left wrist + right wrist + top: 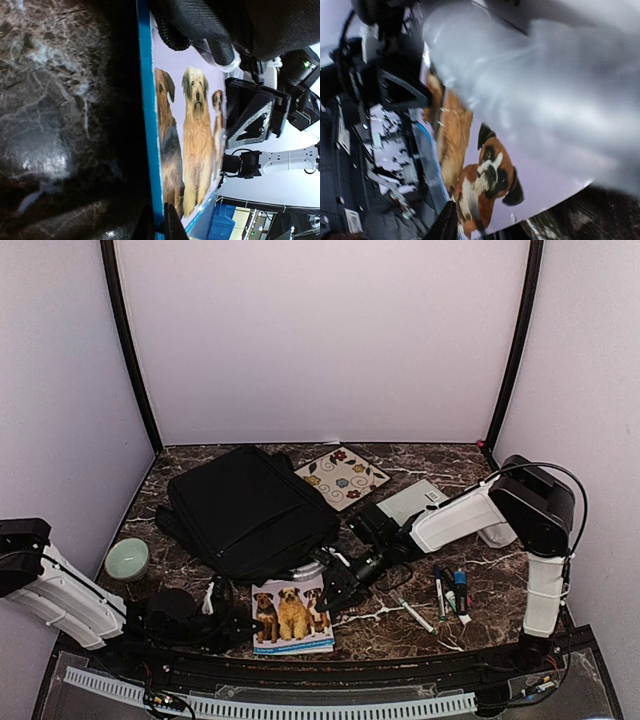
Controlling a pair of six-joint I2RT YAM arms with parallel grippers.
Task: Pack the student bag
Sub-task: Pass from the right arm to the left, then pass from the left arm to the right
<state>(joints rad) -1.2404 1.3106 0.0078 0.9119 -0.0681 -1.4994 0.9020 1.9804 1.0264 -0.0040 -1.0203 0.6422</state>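
Two grippers are working at the dog book [292, 615], which is lying just in front of the student bag [250, 508], right against the bag's near edge. The left gripper [160, 226] is pinching the book's blue side edge, fingers closed thin on it, probably to lift it bagward. The right gripper [332, 598] is hovering at the book's opposite corner, below the bag's handle. Blur is hiding its jaws, so I cannot tell their gap.

Lab test booth w/ plain white walls [320, 340], marble-look table [490, 590]
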